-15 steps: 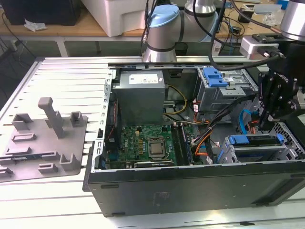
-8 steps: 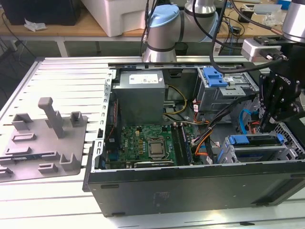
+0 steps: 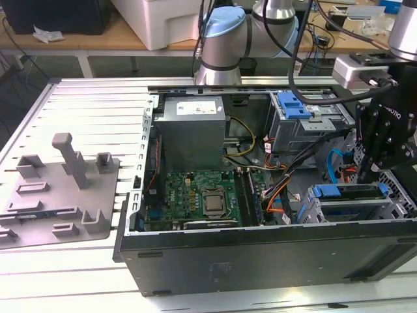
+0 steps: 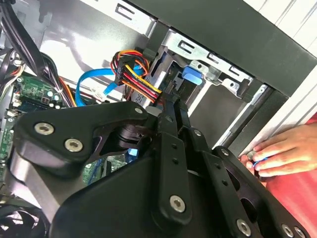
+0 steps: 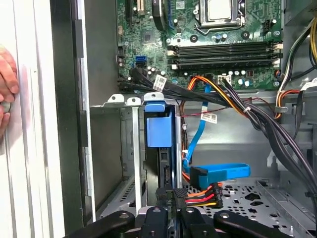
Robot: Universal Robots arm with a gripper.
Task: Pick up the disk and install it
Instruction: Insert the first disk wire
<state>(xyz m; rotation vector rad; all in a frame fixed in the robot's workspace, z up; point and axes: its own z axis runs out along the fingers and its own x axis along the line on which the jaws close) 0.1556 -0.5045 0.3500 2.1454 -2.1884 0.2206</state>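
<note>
First wrist view gives me the tool [image 5: 171, 214] at bottom centre, fingers drawn close together, just behind the disk [image 5: 159, 129], which stands on edge in the drive cage [image 5: 134, 148], long axis running straight up-frame from it.

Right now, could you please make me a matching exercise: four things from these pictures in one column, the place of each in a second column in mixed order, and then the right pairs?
Things
1. disk
2. power-supply box
3. person's hand
4. grey moulded tray

Places
A. on the slotted table, at the exterior view's left of the case
B. in the case corner closest to the arm's base
C. upright in the metal drive cage
D. just outside the case wall, near the drive cage

Pairs: 1-C, 2-B, 3-D, 4-A
</note>
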